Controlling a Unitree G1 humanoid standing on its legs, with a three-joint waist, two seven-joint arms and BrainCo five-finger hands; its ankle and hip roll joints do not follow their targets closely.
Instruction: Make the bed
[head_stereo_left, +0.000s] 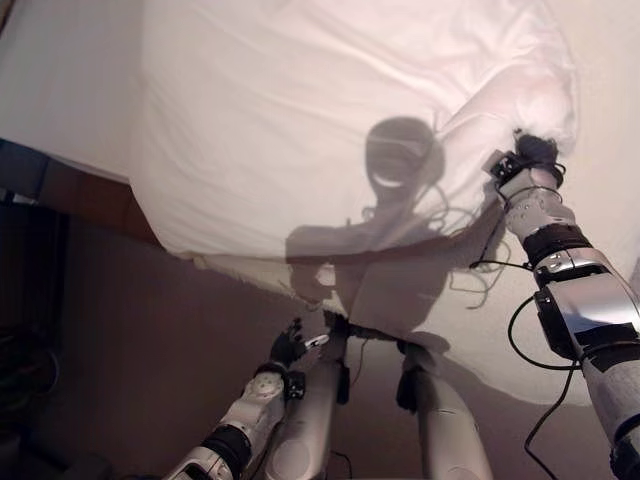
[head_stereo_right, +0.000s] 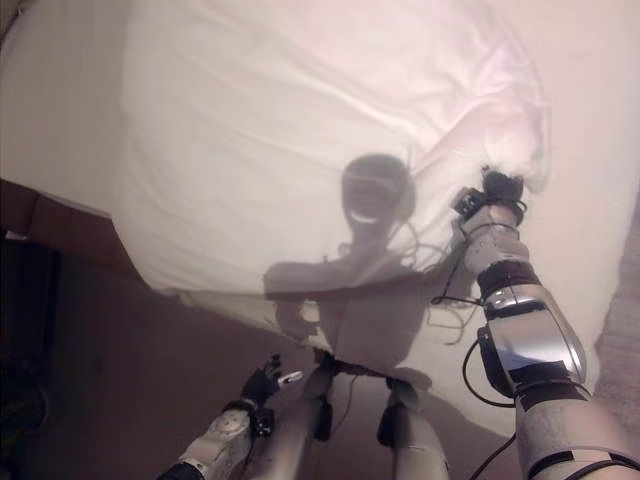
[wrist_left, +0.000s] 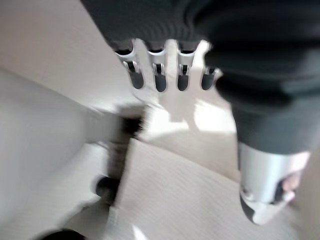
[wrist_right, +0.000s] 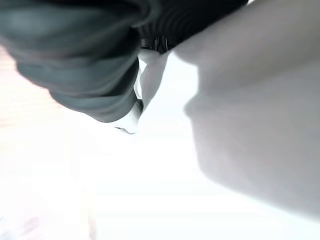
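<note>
Seen from the head, in the left eye view, a white duvet (head_stereo_left: 330, 130) covers most of the bed (head_stereo_left: 60, 80), its long side running from the far left toward the near right, and its near edge hanging over the bed's side above the dark floor (head_stereo_left: 150, 330). The right hand (head_stereo_left: 535, 155) reaches to the far right, into a raised bunch of cloth at the duvet's right end; its fingers are buried in the fold, clamping the cloth. The lifted bunch suggests this end is being drawn up or across to spread the cover flat. The left hand (head_stereo_left: 290, 345) hangs low and near, beside the bed's edge, touching nothing. The right eye view gives the same scene: the duvet (head_stereo_right: 300, 130) sags off the near side, still rumpled toward the right. In the left wrist view the left hand (wrist_left: 165, 75) shows its fingers straight and spread apart, empty, in front of the pale bedding (wrist_left: 190, 200), probably kept clear while the other arm works. In the right wrist view the right hand (wrist_right: 90, 65) is pressed close against bright white cloth, its fingers mostly hidden.
</note>
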